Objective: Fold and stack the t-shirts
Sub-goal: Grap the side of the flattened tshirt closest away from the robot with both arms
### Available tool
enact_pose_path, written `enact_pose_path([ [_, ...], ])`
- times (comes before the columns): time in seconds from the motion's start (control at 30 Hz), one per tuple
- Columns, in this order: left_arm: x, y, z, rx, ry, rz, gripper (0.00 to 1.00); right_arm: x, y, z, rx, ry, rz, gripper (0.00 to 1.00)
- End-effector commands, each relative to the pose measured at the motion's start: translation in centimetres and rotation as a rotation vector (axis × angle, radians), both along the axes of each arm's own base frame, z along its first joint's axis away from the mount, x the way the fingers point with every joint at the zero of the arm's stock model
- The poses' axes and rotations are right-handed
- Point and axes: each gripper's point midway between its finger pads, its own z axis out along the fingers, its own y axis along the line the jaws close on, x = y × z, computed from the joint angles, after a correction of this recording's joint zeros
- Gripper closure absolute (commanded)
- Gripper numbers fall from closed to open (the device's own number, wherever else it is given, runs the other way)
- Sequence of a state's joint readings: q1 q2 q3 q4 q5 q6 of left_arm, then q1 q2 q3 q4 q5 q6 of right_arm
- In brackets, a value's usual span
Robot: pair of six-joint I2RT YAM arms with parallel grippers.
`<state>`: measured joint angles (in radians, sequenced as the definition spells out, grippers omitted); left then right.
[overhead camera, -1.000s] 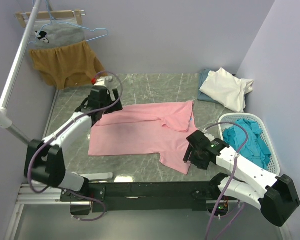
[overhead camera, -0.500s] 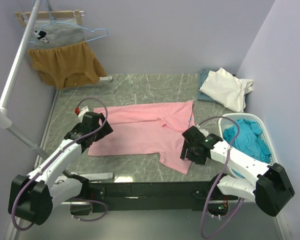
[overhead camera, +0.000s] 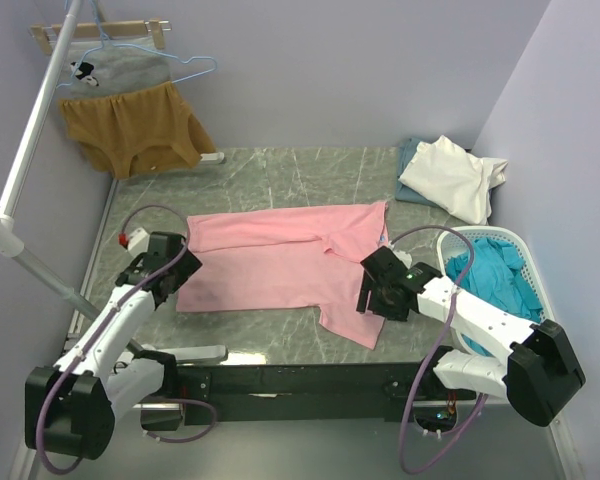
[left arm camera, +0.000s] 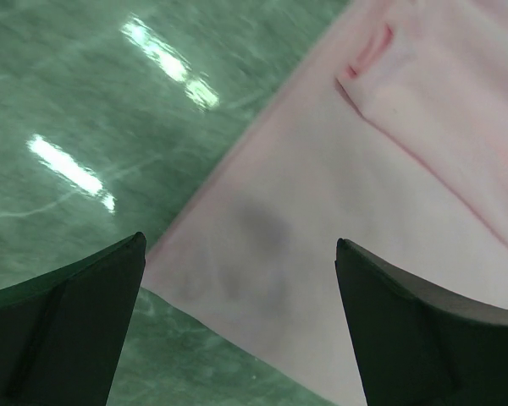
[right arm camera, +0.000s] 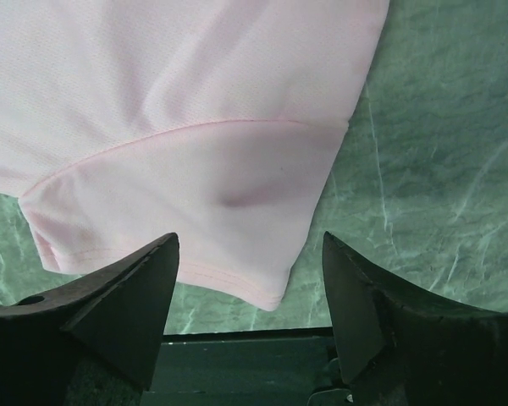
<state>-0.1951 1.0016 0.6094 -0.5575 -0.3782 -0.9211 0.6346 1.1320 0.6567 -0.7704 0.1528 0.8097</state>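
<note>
A light pink t-shirt (overhead camera: 280, 262) lies spread on the green marble table, one sleeve (overhead camera: 355, 325) hanging toward the near edge. My left gripper (overhead camera: 170, 272) is open above the shirt's left lower corner (left arm camera: 195, 279). My right gripper (overhead camera: 377, 297) is open above the near sleeve (right arm camera: 195, 203), whose hem tip lies between the fingers. A folded cream-white shirt (overhead camera: 452, 176) lies on a grey-blue one (overhead camera: 412, 165) at the back right. Teal shirts (overhead camera: 495, 282) fill a white basket.
The white basket (overhead camera: 552, 322) stands at the right edge. A mustard-brown garment (overhead camera: 130, 128) and a grey one (overhead camera: 120, 68) hang at the back left beside a slanted white pole (overhead camera: 25, 150). The dark rail (overhead camera: 300, 378) runs along the near table edge.
My left arm has swung from the shirt's far left corner down to its near left corner. My right gripper has moved slightly left and back over the sleeve. The shirt has not moved.
</note>
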Motion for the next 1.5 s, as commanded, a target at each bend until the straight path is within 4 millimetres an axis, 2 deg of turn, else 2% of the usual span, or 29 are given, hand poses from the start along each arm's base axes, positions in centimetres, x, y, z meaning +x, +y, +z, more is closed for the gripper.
enact_pose_path([
  [0.0, 0.0, 3.0, 0.4, -0.023, -0.033, 0.123, 0.0, 1.8, 0.5, 1.4, 0.008, -0.07, 0.002, 0.25],
  [0.17, 0.0, 5.0, -0.5, -0.078, -0.044, 0.172, 0.01, 2.1, 0.4, 1.7, 0.005, -0.085, 0.003, 0.24],
  [0.27, 0.3, 6.7, -0.7, -0.099, -0.063, 0.21, 0.01, 2.2, 0.3, 1.8, 0.003, -0.091, 0.003, 0.24],
  [0.3, 0.2, 7.9, -0.8, -0.108, -0.069, 0.247, 0.01, 2.3, 0.3, 1.8, 0.003, -0.093, 0.001, 0.24],
  [0.37, 0.4, 8.7, -1.1, -0.133, -0.073, 0.256, 0.0, 2.3, 0.2, 1.8, 0.0, -0.092, 0.001, 0.24],
  [0.4, 0.2, 10.0, -1.1, -0.136, -0.078, 0.296, 0.01, 2.3, 0.1, 1.8, -0.002, -0.089, 0.002, 0.24],
  [0.47, 0.4, 10.6, -1.3, -0.153, -0.08, 0.295, 0.01, 2.4, 0.0, 1.8, -0.007, -0.093, -0.001, 0.24],
  [0.5, 0.0, 11.8, -1.3, -0.159, -0.084, 0.34, 0.01, 2.4, 0.1, 1.8, -0.004, -0.094, -0.001, 0.24],
  [0.67, 0.5, 12.7, -1.1, -0.183, -0.104, 0.335, 0.0, 2.6, 0.2, 1.7, 0.0, -0.092, -0.002, 0.23],
  [1.0, 0.1, 15.9, -0.1, -0.194, -0.173, 0.421, 0.01, 2.8, 0.3, 1.7, 0.002, -0.097, 0.012, 0.23],
  [1.1, 0.9, 15.2, 0.6, -0.212, -0.219, 0.363, 0.01, 2.9, 0.4, 1.7, 0.007, -0.102, 0.014, 0.23],
  [1.17, 2.3, 13.3, 1.3, -0.27, -0.278, 0.244, 0.01, 3.0, 0.5, 1.6, 0.013, -0.103, 0.015, 0.23],
  [1.27, 3.1, 11.4, 1.0, -0.286, -0.264, 0.165, 0.01, 3.1, 0.7, 1.4, 0.014, -0.101, 0.021, 0.23],
  [1.3, 3.2, 10.2, 0.7, -0.287, -0.237, 0.135, 0.0, 3.2, 0.7, 1.5, 0.015, -0.102, 0.021, 0.23],
  [1.37, 2.9, 9.5, 0.1, -0.273, -0.2, 0.131, 0.01, 3.2, 0.7, 1.4, 0.013, -0.1, 0.022, 0.23],
  [1.4, 2.6, 8.5, -0.4, -0.277, -0.166, 0.111, 0.01, 3.2, 0.7, 1.4, 0.014, -0.102, 0.021, 0.23],
  [1.47, 2.1, 7.5, -0.2, -0.283, -0.154, 0.115, 0.01, 3.2, 0.8, 1.5, 0.021, -0.103, 0.018, 0.22],
])
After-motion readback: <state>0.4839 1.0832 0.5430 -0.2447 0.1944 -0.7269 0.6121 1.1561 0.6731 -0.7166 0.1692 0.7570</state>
